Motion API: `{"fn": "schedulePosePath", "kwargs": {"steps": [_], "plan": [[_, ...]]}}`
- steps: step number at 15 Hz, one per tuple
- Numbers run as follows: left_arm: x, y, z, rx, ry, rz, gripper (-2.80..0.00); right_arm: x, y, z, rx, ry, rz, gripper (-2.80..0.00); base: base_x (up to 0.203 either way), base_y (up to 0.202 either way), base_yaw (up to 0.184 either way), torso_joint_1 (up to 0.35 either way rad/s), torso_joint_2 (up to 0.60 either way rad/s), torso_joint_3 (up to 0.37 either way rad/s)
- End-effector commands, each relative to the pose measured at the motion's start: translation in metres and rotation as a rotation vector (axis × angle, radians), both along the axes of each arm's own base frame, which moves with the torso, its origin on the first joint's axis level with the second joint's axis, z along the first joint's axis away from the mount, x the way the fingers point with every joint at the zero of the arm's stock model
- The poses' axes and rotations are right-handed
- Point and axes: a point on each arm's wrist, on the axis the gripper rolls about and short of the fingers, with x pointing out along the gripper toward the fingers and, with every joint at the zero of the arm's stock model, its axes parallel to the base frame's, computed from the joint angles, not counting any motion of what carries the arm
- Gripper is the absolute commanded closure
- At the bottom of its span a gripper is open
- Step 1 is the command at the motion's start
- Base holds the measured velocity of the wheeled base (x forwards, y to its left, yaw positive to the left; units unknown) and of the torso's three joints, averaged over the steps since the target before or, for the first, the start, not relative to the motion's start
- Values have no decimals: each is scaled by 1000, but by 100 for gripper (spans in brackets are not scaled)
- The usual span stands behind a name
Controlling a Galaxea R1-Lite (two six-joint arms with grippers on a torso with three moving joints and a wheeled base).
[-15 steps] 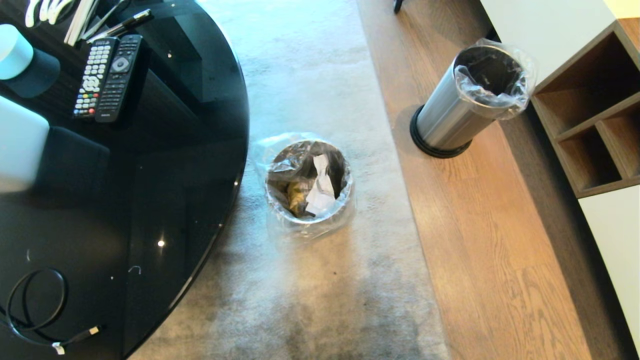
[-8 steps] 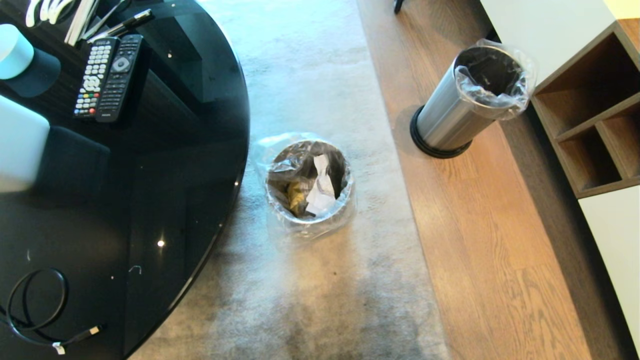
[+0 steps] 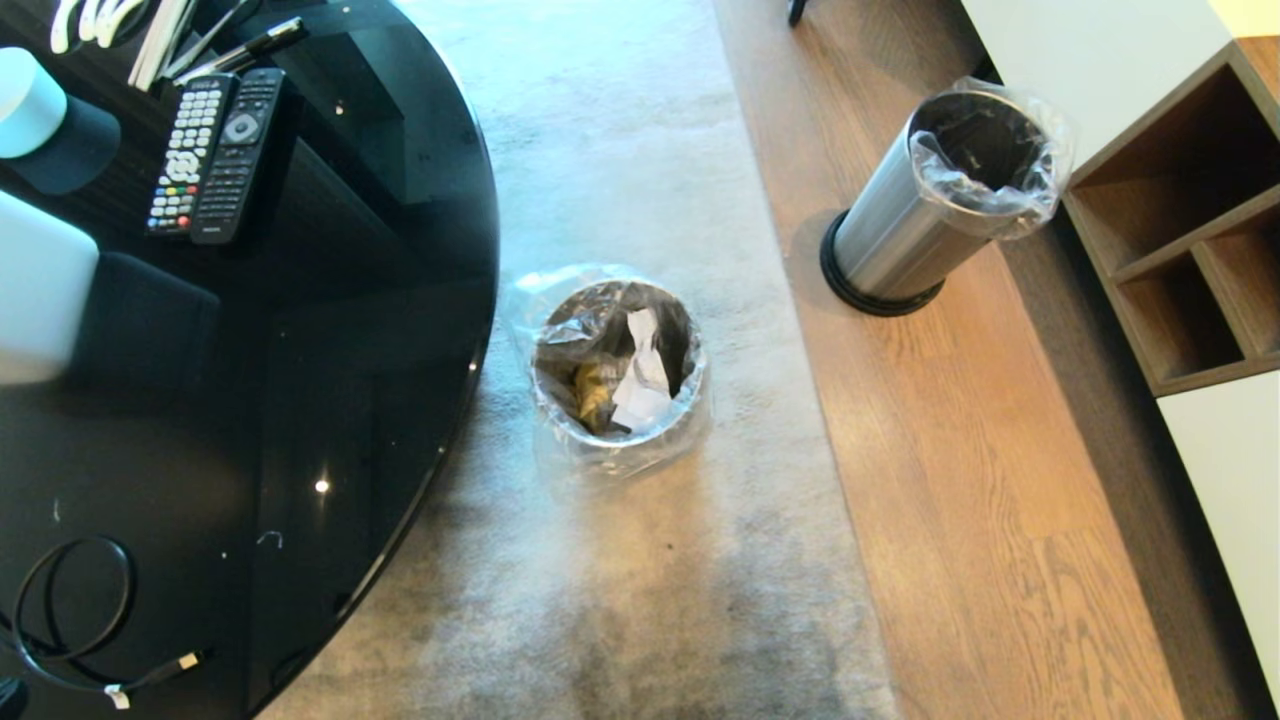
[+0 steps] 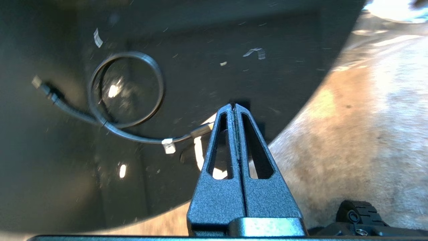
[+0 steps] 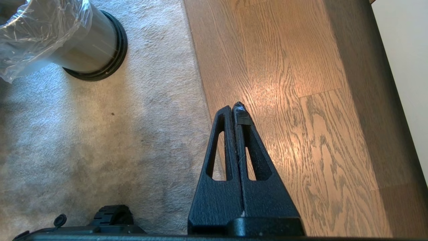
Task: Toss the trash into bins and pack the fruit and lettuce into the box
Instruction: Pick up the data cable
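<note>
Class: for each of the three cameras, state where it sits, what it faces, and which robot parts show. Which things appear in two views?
Head: high, looking down at black table, carpet, two bins; no arm clearly visible.
Left wrist: behind shut left gripper, facing coiled cable.
Right wrist: behind shut right gripper, facing wood floor, carpet bin.
Shared: cable, carpet bin.

You get bright daylight from the far end, glare spots on the black table (image 3: 300,330), motion blur in the left wrist view
</note>
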Motion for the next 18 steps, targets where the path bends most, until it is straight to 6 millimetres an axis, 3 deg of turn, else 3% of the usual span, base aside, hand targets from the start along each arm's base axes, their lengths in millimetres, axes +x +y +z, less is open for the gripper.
{"fn": "schedulePosePath", "kwargs": {"steps": [1,7,18], "plan": [[23,1,3,-19,131,65,0,0,0,0,0,1,1,0,0,0,0,0,0,0],[52,8,-4,-85,297,271,0,0,0,0,0,1,-1,0,0,0,0,0,0,0],[90,32,20,-180,342,399,0,0,0,0,0,1,1,0,0,0,0,0,0,0]]}}
